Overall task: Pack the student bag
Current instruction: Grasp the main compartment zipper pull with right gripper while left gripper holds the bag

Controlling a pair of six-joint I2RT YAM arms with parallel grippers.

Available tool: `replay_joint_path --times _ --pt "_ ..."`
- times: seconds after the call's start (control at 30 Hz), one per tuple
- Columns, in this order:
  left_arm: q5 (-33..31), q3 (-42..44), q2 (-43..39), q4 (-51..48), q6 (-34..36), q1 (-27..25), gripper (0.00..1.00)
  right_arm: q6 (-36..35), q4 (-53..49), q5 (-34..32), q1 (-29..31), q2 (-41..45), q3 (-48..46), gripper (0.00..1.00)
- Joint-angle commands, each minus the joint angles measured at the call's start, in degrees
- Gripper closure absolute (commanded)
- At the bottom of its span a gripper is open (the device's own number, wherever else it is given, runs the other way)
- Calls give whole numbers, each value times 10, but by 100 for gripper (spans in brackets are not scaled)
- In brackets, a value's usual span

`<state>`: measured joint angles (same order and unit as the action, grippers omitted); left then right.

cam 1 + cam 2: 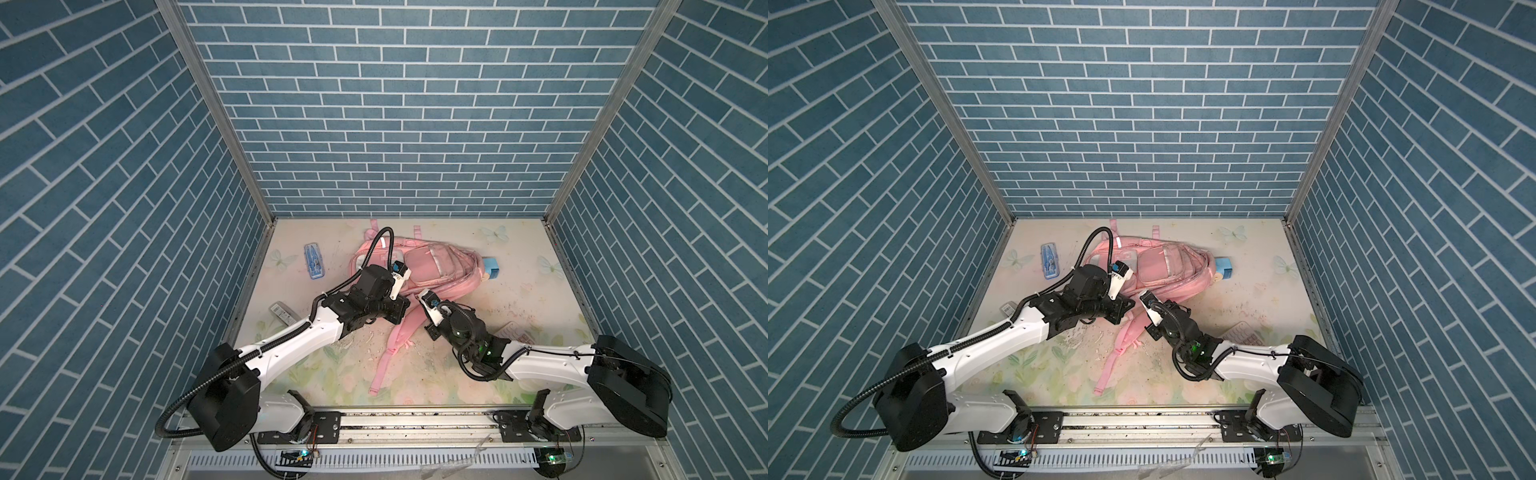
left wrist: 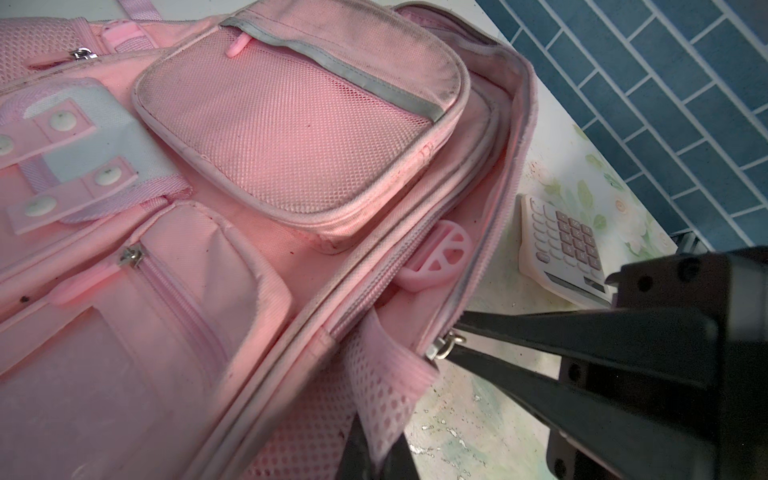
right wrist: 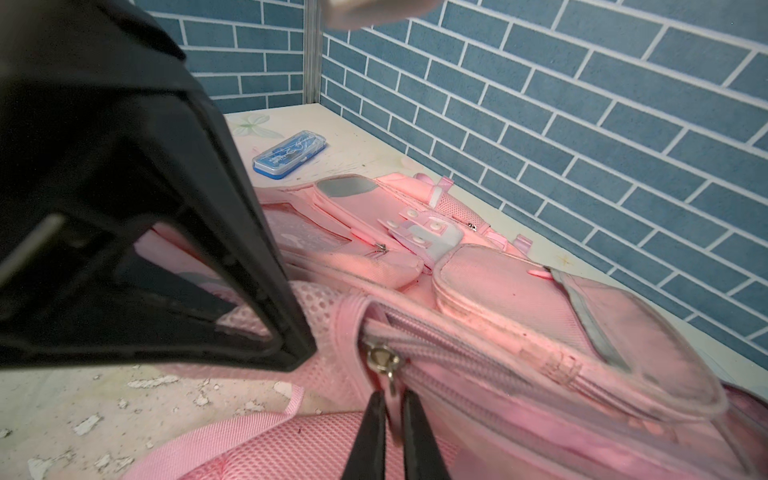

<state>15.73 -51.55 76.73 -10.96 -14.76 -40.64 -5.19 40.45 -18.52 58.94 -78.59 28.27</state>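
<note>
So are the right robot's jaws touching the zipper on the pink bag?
Not yet. In the right wrist view, the right gripper has its jaws slightly apart around the metal zipper pull of the pink bag, with a small gap showing.

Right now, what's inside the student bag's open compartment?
Through the student bag opening, a pink spoked disc shows; anything deeper is covered by fabric.

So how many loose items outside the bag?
4: blue case far left, grey packet beside left arm, calculator beside right arm, blue box at the bag's right end. Arms may hide others.
</note>
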Motion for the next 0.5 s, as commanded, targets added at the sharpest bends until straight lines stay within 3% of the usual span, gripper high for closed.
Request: replay_joint_path --times 0.0,0.17,0.47 --pt "12 -28 -22 31 0 0 100 -7 5 14 -3 -12 12 87" --pt "17 -29 -23 37 -1 0 100 -11 -2 11 -4 -37 28 84" --pt "10 -16 -35 27 10 7 100 -10 5 9 -5 -2 12 100"
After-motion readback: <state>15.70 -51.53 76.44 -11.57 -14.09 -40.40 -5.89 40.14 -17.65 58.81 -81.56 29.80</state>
